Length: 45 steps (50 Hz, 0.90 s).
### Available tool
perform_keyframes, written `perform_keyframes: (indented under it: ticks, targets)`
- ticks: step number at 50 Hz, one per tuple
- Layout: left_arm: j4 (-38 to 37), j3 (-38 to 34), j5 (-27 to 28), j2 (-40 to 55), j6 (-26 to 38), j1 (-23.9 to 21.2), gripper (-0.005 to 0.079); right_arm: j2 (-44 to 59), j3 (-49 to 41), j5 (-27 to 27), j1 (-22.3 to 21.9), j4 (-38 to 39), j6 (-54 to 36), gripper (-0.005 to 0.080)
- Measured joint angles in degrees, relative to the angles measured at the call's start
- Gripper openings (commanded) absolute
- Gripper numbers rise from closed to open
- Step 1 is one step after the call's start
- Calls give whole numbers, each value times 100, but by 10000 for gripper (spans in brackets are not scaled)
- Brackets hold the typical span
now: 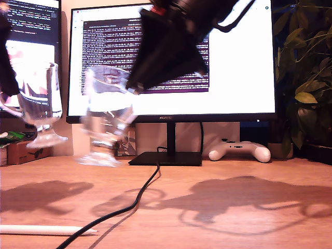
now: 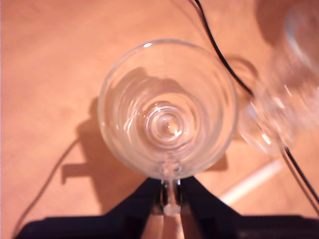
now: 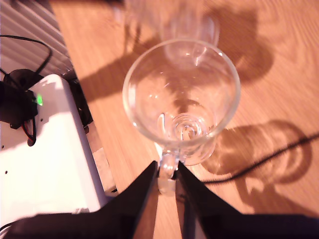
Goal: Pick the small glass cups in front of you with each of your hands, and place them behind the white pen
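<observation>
A big monitor [image 1: 171, 62] glows in the middle of the exterior view, with a black cable [image 1: 132, 199] running down across the wooden desk [image 1: 233, 171]. A white game controller [image 1: 239, 151] lies at its right. A green plant [image 1: 306, 78] fills the right edge.

Two clear, colourless glass mugs: the first glass mug [image 1: 39, 101] and the second glass mug [image 1: 106, 111] pick up orange tints from the warm orange-brown wooden desk [image 1: 218, 171], which shows faint straight grain. My black first gripper [image 2: 169, 196] and black second gripper [image 3: 167, 179] are plain, without pattern. A slim plain white pen [image 1: 46, 229] and a glossy black cable [image 1: 135, 199] lie on the wood. A black-framed monitor [image 1: 171, 62] glows white around a dark purple text window. A white game controller [image 1: 239, 151] sits beside dark green leaves [image 1: 306, 78].
</observation>
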Motion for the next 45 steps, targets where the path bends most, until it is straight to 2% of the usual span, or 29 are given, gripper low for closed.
perform_keyframes:
  ticks: [18, 30, 45]
  targets:
    - [109, -376, 111, -680, 17, -20, -21, 7, 0, -7, 70, 164, -129, -13]
    - [127, -461, 181, -809, 46, -52, -21, 378, 4, -24, 286, 378, -133, -13]
    - [122, -634, 186, -824, 44, -127, -21, 741, 4, 35, 282, 409, -232, -12]
